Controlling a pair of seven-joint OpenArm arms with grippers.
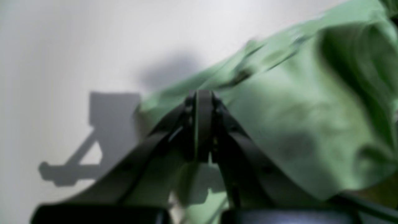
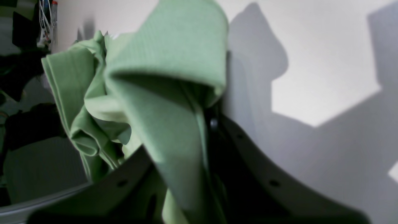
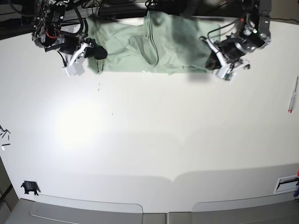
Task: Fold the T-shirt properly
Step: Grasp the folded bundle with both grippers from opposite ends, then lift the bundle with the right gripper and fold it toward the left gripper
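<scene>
The pale green T-shirt (image 3: 149, 49) lies along the table's far edge, bunched and creased in the middle. My left gripper (image 3: 214, 59) is on the right of the base view, at the shirt's right end. In the left wrist view the left gripper (image 1: 203, 96) is shut, with nothing pinched between its fingers. My right gripper (image 3: 96, 52) is at the shirt's left end. Up close, a thick fold of the T-shirt (image 2: 168, 93) drapes over the right gripper (image 2: 213, 119), whose fingers close around it.
The white table (image 3: 149, 140) spreads out in front of the shirt. A red pen (image 3: 293, 94) lies near the right edge. A small black object (image 3: 30, 187) sits at the front left. Cables and arm mounts (image 3: 51, 18) crowd the back.
</scene>
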